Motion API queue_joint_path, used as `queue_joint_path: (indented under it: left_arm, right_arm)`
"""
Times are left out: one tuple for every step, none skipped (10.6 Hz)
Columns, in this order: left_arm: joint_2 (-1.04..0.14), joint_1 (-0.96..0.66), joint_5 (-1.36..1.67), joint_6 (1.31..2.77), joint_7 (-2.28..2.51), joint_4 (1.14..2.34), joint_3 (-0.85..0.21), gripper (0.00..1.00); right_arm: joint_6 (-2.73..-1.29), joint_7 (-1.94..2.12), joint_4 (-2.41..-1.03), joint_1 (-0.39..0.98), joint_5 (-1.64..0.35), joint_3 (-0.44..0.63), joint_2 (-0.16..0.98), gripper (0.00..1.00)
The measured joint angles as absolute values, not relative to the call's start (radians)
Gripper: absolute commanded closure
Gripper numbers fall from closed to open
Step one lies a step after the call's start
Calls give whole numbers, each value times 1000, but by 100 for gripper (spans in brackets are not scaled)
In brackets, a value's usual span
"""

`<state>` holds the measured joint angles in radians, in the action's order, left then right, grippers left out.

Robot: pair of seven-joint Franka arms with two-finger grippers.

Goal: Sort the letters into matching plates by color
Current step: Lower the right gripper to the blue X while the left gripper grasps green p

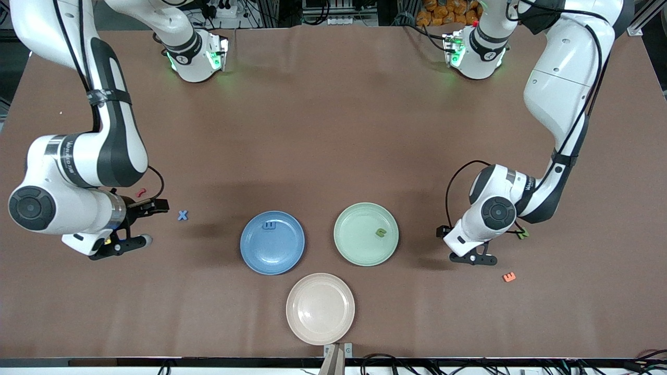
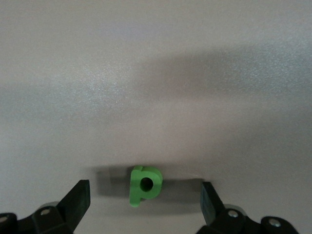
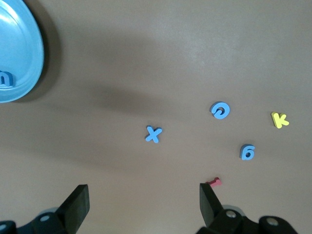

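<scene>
Front view: blue plate (image 1: 272,242) and mint green plate (image 1: 366,234) sit side by side mid-worktop (image 1: 333,130), blue one toward the right arm's end. Beige-pink plate (image 1: 320,308) lies nearer the camera, between them. Blue letter (image 1: 270,225) lies in the blue plate, dark green letter (image 1: 382,233) in the green plate. Blue X (image 1: 182,215) lies on the worktop near the right claw (image 1: 136,224), which hangs high at that arm's end, fingers spread wide, holding nothing. Red letter (image 1: 140,192) shows just beside that wrist. Left claw (image 1: 477,257) is low at the other end, also empty; green letter (image 1: 522,233) peeks out beside that arm, orange E (image 1: 509,277) nearer the camera.

Left wrist view: left claw (image 2: 145,200) wide open, green p (image 2: 144,184) on the worktop between the fingers, not gripped.

Right wrist view: right claw (image 3: 144,204) wide open, empty. Blue X (image 3: 153,134), two more blue letters (image 3: 220,110) (image 3: 247,152), yellow k (image 3: 279,119), red piece (image 3: 214,183) loose on the worktop; blue plate's edge (image 3: 29,58) in the corner.
</scene>
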<state>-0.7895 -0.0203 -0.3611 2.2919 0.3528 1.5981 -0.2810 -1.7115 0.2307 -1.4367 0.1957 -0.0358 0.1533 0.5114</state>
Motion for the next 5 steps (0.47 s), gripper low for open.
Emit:
queue_joint_path:
  left_arm:
    - [-790,-21,-361,2292,352,1599,-281,0]
    - [-790,-21,-361,2292,351,1599,-281,57]
    - [-791,-21,-361,2292,351,1599,-281,100]
    - [-791,-21,-361,2292,352,1599,-281,100]
    - [-791,-21,-361,2292,356,1598,-282,100]
  right_arm:
    - [-1697,231,-1437,194,-36,154,499,0]
    - [-1680,231,-1437,191,-36,154,488,0]
    - [-1662,231,-1437,188,-36,155,480,0]
    - [-1650,231,-1441,187,-36,155,473,0]
    - [-1649,231,-1449,187,-36,155,469,0]
